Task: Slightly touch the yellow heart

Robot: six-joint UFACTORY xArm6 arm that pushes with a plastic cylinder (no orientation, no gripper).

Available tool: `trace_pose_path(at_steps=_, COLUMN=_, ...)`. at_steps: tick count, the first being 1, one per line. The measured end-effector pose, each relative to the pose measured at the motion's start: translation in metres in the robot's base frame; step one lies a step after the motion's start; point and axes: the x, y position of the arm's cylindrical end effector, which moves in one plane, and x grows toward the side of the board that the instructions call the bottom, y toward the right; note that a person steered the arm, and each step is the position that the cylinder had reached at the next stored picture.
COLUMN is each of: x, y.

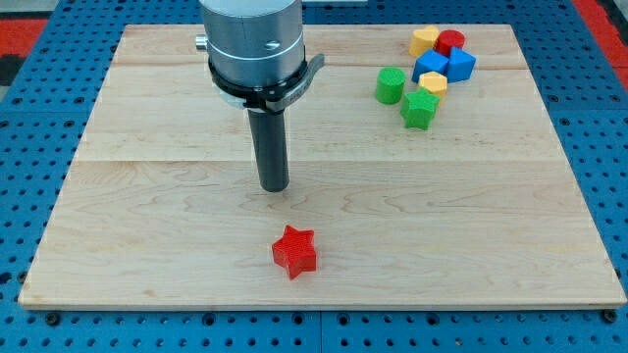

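Observation:
The yellow heart (424, 40) lies at the view's top right, at the top left of a cluster of blocks, touching or nearly touching a red cylinder (450, 43). My tip (274, 187) rests on the wooden board (147, 196) left of centre. It is far to the left of and below the heart and touches no block. A red star (294, 251) lies alone a short way below my tip.
The cluster also holds a blue block (430, 67), a blue cube (461, 65), a small yellow hexagon (433, 84), a green cylinder (391, 85) and a green star (419, 109). Blue pegboard surrounds the board.

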Motion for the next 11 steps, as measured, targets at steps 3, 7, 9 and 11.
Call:
trace_pose_path(at_steps=3, x=0.004, y=0.184)
trace_pose_path(at_steps=7, x=-0.235, y=0.357)
trace_pose_path(at_steps=9, x=-0.273, y=0.245)
trace_pose_path(at_steps=11, x=-0.212, y=0.182)
